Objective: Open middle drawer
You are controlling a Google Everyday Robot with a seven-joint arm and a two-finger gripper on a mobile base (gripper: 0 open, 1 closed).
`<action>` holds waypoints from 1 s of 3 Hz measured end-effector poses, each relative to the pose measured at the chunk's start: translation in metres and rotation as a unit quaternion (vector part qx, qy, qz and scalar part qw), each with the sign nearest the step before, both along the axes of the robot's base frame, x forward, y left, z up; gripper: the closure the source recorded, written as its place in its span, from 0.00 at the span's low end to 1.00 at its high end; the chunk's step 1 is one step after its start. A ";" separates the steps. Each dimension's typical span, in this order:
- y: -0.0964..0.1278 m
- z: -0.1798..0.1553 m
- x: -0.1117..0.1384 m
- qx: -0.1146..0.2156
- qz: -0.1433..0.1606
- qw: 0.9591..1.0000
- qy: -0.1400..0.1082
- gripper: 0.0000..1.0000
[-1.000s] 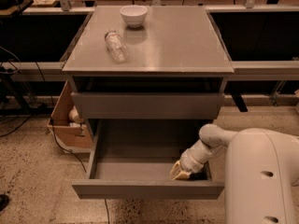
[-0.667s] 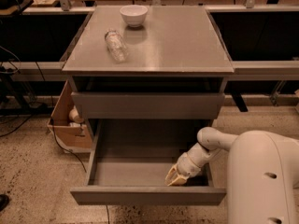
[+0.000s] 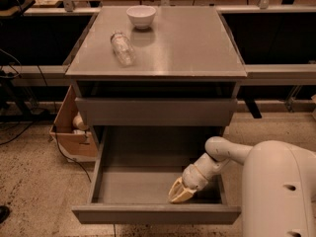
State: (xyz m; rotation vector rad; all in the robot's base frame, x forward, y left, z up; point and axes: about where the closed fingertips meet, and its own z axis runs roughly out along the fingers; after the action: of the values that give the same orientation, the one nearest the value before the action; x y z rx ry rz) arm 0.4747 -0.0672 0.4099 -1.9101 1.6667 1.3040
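The grey cabinet stands in the middle of the camera view. Its middle drawer is pulled far out toward me, showing a shallow grey box with nothing in it. The taller top drawer above it is pushed in. My gripper reaches down from the right into the open drawer, just behind its front panel, right of centre. The lowest drawer is hidden under the open one.
A white bowl and a clear bottle lying on its side are on the cabinet top. A cardboard box stands on the floor left of the cabinet. My white body fills the lower right.
The middle drawer has slid a little further out toward me, and my gripper has moved with it, toward the front and slightly left.
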 end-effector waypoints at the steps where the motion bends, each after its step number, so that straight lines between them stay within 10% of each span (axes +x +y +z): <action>1: -0.002 -0.011 -0.019 -0.009 0.020 0.999 0.027 1.00; 3: -0.030 -0.030 -0.052 -0.066 0.048 0.994 0.067 1.00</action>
State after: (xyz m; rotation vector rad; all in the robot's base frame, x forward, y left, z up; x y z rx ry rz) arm 0.4223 -0.0968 0.3802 -2.0433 1.7867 1.4193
